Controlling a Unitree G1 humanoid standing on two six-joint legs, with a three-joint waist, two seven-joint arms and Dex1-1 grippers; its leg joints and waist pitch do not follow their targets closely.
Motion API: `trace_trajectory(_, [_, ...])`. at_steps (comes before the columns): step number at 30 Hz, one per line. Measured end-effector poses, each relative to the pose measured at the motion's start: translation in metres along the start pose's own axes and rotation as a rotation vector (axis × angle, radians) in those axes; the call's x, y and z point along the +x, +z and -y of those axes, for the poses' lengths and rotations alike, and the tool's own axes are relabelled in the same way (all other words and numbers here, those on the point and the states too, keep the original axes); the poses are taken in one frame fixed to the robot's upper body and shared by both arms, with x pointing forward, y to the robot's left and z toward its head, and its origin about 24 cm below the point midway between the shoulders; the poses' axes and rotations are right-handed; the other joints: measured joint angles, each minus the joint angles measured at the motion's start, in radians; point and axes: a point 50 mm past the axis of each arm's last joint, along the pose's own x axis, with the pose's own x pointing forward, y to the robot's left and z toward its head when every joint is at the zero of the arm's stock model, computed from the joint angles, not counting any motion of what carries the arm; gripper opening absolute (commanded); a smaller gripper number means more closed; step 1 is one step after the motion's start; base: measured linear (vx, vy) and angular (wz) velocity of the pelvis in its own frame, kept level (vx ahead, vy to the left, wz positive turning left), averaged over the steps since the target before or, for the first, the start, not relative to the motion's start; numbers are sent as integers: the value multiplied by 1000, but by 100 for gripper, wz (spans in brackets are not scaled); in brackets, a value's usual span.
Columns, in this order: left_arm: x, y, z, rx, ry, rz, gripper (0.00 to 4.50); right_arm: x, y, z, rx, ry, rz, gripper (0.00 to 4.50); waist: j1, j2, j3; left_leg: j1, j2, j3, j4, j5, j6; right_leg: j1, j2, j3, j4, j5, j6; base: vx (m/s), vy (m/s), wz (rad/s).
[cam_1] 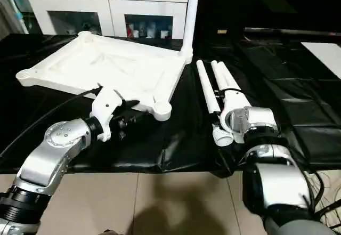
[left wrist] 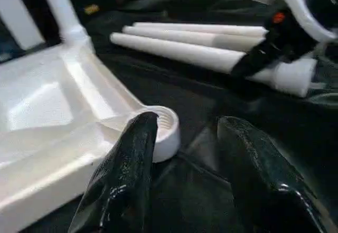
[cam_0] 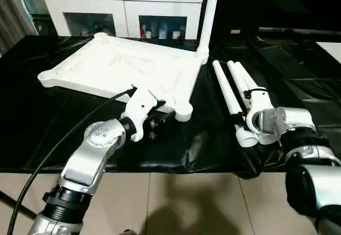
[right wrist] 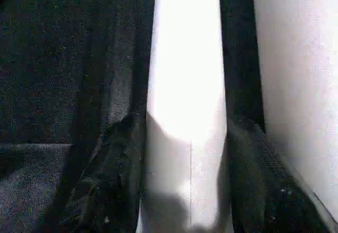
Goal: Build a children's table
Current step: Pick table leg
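Above the black sheet (cam_0: 160,150), your left gripper (left wrist: 185,154) hovers with fingers apart, one finger (left wrist: 132,159) overlapping the tabletop's near corner socket (left wrist: 165,127); you can't tell if it touches. Your right gripper (right wrist: 185,159) straddles one loose leg (right wrist: 187,74), a finger on each side, seemingly closed on it. Beyond lies the upside-down tabletop (cam_0: 122,67). At its far corner one leg (cam_0: 209,11) stands upright. Farthest, a white cabinet (cam_0: 122,3).

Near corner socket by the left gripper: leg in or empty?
Empty. The near corner socket shows an open ribbed mouth; only the far corner carries an upright leg, and the loose legs lie alongside.
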Motion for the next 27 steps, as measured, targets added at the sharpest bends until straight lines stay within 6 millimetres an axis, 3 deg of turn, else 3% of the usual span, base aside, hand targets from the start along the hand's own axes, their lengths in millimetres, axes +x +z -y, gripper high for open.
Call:
trace_trajectory(7, [-1,14,-12,-33,57,50,305,1,1,3,62,4,38,184,-5,0,0,0,0,0,0,0,0,-1,0,0,0,0,0,0,0,0])
trace_trajectory(14, [6,27,-19,-92,166,143,357,1,8,-2,111,72,122,184,-9,7,5,-3,0,0,-1,0,0,-7,0,0,-1,3,-4,0,0,0])
trace_trajectory(17, [9,37,-21,-108,252,222,384,-4,17,-2,172,119,213,184,-6,10,7,-9,0,0,-2,0,0,-12,0,0,-1,6,-9,0,0,0])
trace_trajectory(21, [16,44,-21,-126,270,229,420,-24,38,2,241,250,463,184,2,11,7,-15,2,1,-3,0,0,-16,1,-2,-3,4,-8,0,0,0])
trace_trajectory(24, [29,55,-16,-321,165,234,441,-42,43,-1,239,419,597,184,15,14,8,-18,2,2,0,0,2,-17,1,-1,-6,4,-8,0,0,0])
trace_trajectory(27, [38,80,-7,-528,-9,365,450,-51,33,-8,201,610,636,183,28,15,9,-19,2,3,1,-2,5,-16,0,-1,-8,4,-9,0,0,0])
